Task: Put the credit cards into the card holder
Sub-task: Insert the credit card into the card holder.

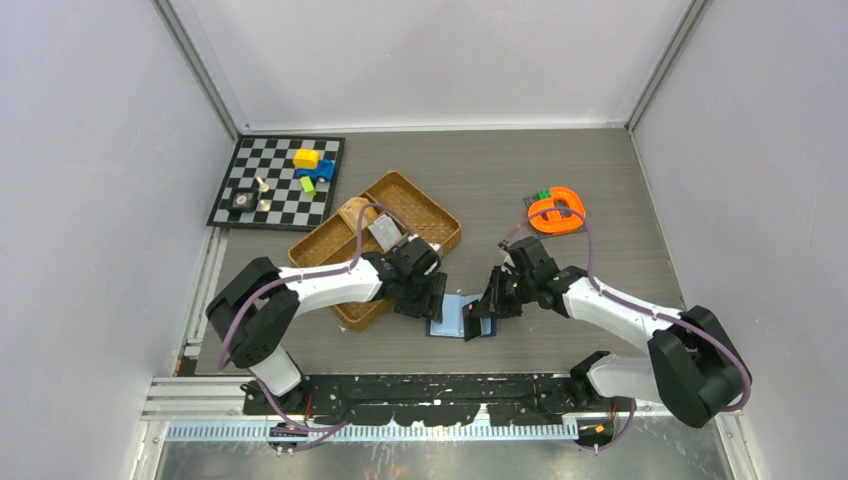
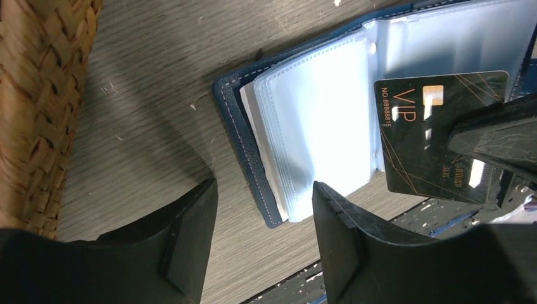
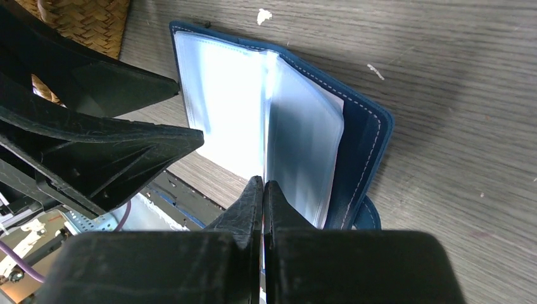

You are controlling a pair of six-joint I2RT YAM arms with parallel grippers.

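The card holder [image 1: 447, 316] lies open on the table, navy cover down, with clear plastic sleeves fanned up. It shows in the left wrist view [image 2: 316, 120] and the right wrist view [image 3: 361, 139]. My right gripper [image 3: 263, 185] is shut on a dark credit card [image 2: 437, 136] with gold "VIP" lettering. It holds the card on edge over the sleeves, at the holder's right half [image 1: 473, 322]. My left gripper [image 2: 265, 190] is open and empty. It is low over the holder's left edge [image 1: 432, 298], and the near corner of the cover shows between its fingers. No other cards are visible.
A woven brown divided tray [image 1: 425, 212] stands just behind and left of the left gripper, close to its side [image 2: 38, 95]. A chessboard [image 1: 250, 215] with toy blocks lies at the back left. An orange ring-shaped object [image 1: 557, 212] lies at the back right. The table's near edge is just below the holder.
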